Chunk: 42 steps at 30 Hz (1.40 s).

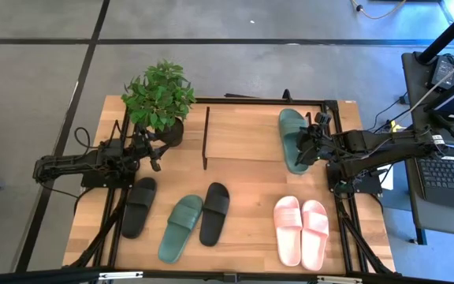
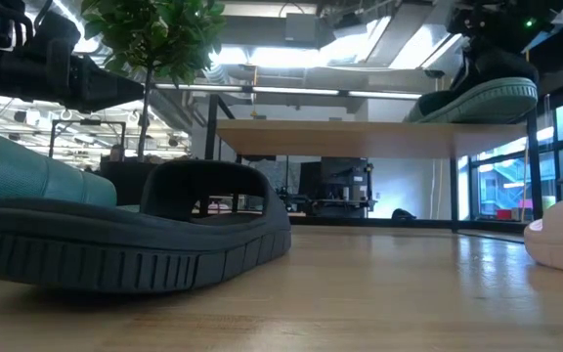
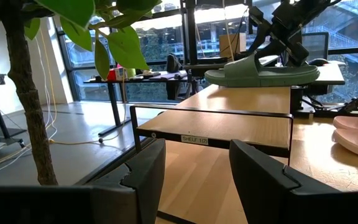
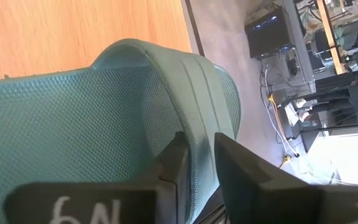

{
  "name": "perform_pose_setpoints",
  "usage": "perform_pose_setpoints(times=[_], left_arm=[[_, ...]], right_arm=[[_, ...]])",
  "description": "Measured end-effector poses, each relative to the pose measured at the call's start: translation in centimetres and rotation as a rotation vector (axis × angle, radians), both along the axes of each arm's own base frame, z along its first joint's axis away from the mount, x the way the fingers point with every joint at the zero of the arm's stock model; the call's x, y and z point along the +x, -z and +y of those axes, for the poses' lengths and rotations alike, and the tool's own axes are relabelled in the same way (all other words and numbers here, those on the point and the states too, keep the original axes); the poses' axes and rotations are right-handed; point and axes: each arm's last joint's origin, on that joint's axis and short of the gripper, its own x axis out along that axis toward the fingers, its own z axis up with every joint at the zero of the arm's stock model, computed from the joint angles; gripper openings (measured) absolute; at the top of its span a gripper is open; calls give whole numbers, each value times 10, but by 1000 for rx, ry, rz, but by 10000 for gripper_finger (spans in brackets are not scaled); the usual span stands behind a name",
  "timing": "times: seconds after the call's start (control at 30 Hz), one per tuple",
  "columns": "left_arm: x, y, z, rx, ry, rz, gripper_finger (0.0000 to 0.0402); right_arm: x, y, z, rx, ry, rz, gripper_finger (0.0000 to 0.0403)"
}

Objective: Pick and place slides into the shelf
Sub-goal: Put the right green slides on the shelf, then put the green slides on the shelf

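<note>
Right gripper [image 1: 309, 147] over the shelf [image 1: 243, 126] right end, fingers straddling the strap of the green slide [image 1: 292, 140] lying on top, long axis front-to-back; left gripper [image 1: 153, 155] parked open near the shelf's left end, empty.

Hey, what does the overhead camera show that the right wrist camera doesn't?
Only the high view shows the other slides on the table: the pink pair, two black ones and a second green slide, plus the potted plant and the left claw waiting beside it. Only the right wrist view shows the right claw's fingers straddling the strap's edge, slightly parted. Both show the green slide on the shelf at the right claw.
</note>
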Motion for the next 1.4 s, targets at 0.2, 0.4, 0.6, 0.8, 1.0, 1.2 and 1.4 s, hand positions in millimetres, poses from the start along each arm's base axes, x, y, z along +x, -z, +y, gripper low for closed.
perform_pose_setpoints(times=[0.2, 0.4, 0.6, 0.8, 1.0, 1.2, 1.4], left_arm=[[0, 0, 0, 0, 0, 0, 171], [0, 0, 0, 0, 0, 0, 171], [0, 0, 0, 0, 0, 0, 171], [0, 0, 0, 0, 0, 0, 171], [0, 0, 0, 0, 0, 0, 171], [0, 0, 0, 0, 0, 0, 171], [0, 0, 0, 0, 0, 0, 171]], right_arm=[[0, 0, 0, 6, -3, -1, 128], [0, 0, 0, 9, 1, -6, 181], [1, -1, 0, 20, 8, -26, 203], [1, -2, 1, 43, 3, -34, 205], [4, -30, 5, 200, -69, -140, 205], [6, -61, 12, 398, -157, -284, 205], [16, -58, 35, 526, -294, -254, 205]])
